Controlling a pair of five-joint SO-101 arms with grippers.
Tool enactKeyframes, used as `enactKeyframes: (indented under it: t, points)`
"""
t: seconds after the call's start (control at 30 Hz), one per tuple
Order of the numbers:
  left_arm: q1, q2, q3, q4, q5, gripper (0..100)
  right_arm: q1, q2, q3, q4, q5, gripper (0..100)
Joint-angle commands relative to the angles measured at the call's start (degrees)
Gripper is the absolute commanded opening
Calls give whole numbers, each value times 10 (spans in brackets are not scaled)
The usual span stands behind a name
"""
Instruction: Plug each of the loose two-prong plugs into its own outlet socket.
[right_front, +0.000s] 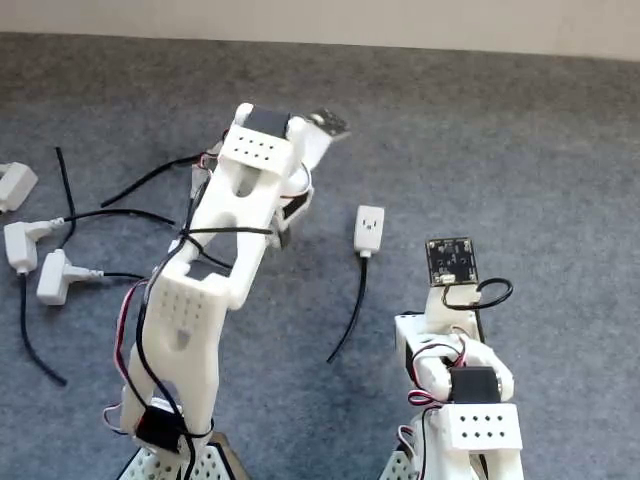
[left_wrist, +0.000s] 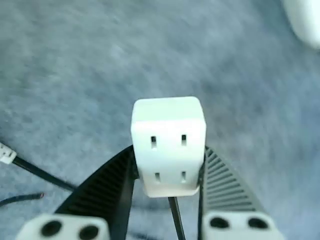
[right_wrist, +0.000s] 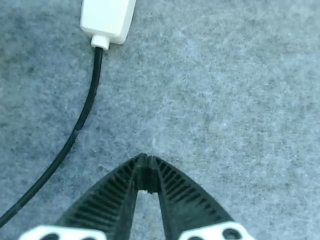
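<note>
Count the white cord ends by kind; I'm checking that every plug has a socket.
plugs: 3
sockets: 5, one held in the left gripper
Total: 8

One plug (right_front: 14, 185) cut by edge, socket (right_wrist: 107, 20) top cropped
</note>
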Motion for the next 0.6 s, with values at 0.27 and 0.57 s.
enactKeyframes:
  t: [0.27, 0.57]
  points:
    - [-48, -542, 553, 1, -355, 5, -7, -6, -36, 0, -3, 8]
    - [-108, -636, 892, -214, -444, 5, -7, -6, -36, 0, -3, 8]
